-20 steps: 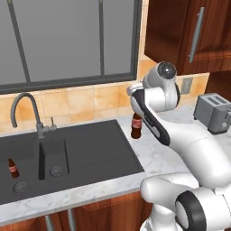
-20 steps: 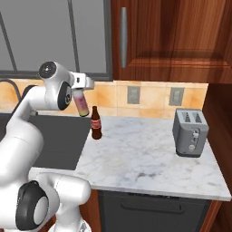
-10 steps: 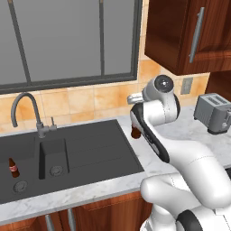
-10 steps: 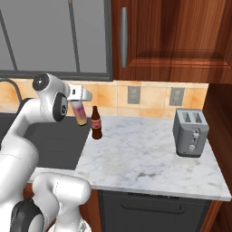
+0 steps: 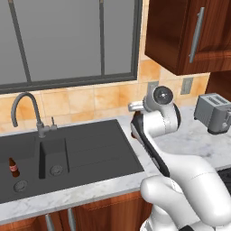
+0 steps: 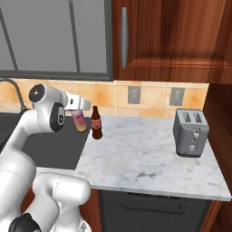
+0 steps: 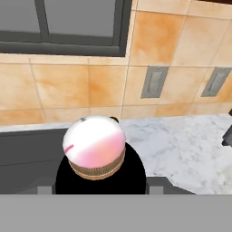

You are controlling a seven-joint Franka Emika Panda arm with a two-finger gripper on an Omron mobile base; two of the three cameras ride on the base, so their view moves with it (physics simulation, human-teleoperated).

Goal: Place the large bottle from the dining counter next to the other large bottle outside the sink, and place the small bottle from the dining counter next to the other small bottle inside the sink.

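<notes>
End effector (image 6: 78, 108) clamped on large bottle (image 6: 80, 122), bottle hanging upright above surface (image 6: 149, 158) at its sink-side edge, just beside other large bottle (image 6: 96, 123), apart from it. Other large bottle upright near back-left corner of surface. Small brown bottle (image 5: 13, 167) upright inside sink (image 5: 90, 149). Toaster (image 6: 190, 132) near right edge.

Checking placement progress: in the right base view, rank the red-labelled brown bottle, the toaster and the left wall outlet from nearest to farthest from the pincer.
1. Brown bottle, just right of the pincer holding the large bottle.
2. Left wall outlet, on the backsplash.
3. Toaster, far right of the counter.
</notes>
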